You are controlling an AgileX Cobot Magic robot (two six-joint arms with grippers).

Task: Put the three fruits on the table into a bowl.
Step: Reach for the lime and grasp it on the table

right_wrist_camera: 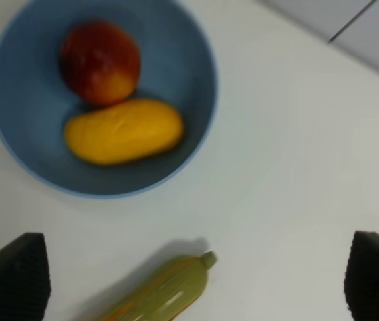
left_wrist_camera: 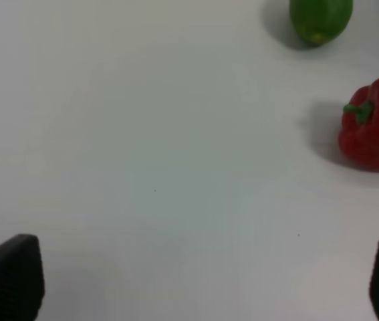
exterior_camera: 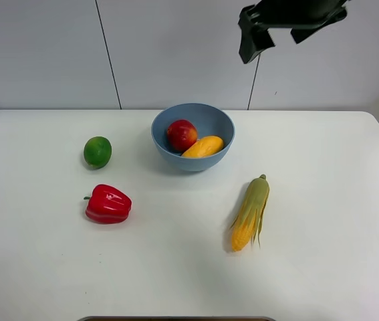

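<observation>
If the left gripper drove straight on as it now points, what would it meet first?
Probably bare table: the left gripper frames nothing else, with the lime and red pepper off to one side.

Bench (exterior_camera: 323,267): plain white, unpatterned. Bowl (exterior_camera: 164,127): matte light blue. Apple-like fruit (exterior_camera: 182,134): red with a yellowish blush. Mango (exterior_camera: 203,146): uniform yellow-orange. Lime (exterior_camera: 97,152): green. Bell pepper (exterior_camera: 108,204): glossy red, green stem. Corn cob (exterior_camera: 250,212): yellow kernels, streaked green husk. Left pincer (left_wrist_camera: 189,281) and right pincer (right_wrist_camera: 192,277): black, finely ribbed. Rear wall (exterior_camera: 176,53): pale grey panels, dark seams.
</observation>
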